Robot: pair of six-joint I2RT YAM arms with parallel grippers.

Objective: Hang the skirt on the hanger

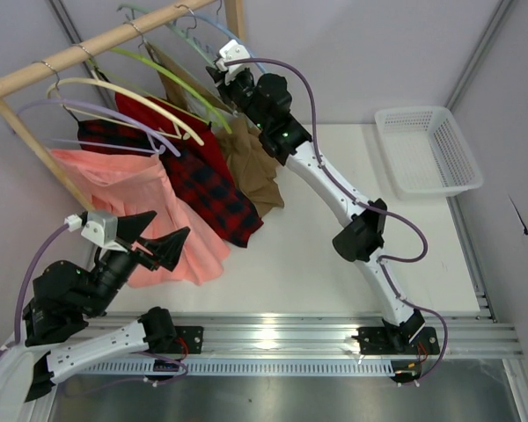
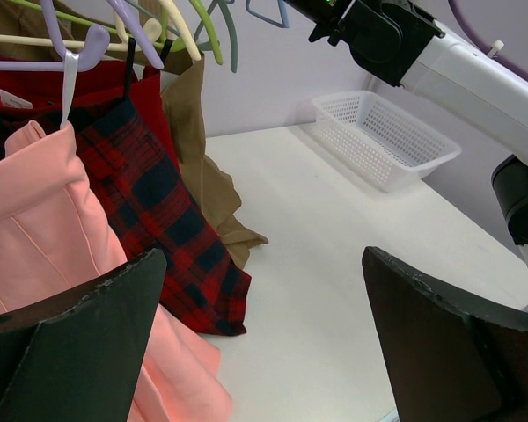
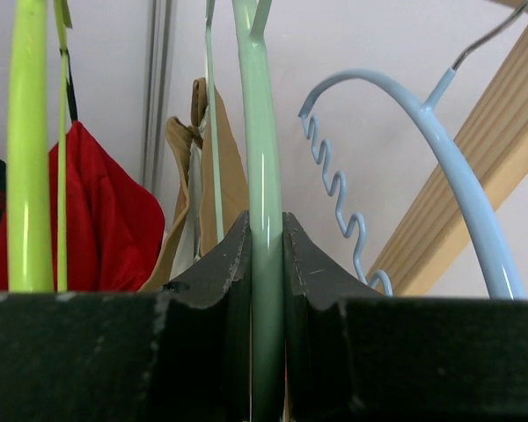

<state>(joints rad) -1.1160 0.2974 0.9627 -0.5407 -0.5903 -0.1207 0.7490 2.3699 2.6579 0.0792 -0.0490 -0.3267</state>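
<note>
Pinched the thin, smooth sage-green plastic hanger [image 3: 262, 176] between the right fingers [image 3: 213, 299], narrow, up beside the wooden rail [image 1: 114, 40]. Spread the left fingers [image 2: 79, 352] wide, gripping nothing, high above the bench [image 1: 299, 264]. Saw the soft tan skirt [image 1: 251, 163] hanging crumpled just below the right fingers, hem touching the bench beside the plaid skirt [image 1: 207, 185]. Showed bare white bench between there and the mesh basket [image 1: 427, 145].

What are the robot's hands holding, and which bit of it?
The right gripper pinches the pale green hanger by one of its thin plastic arms, squeezed between both fingers. The left gripper is wide open and holds nothing.
</note>
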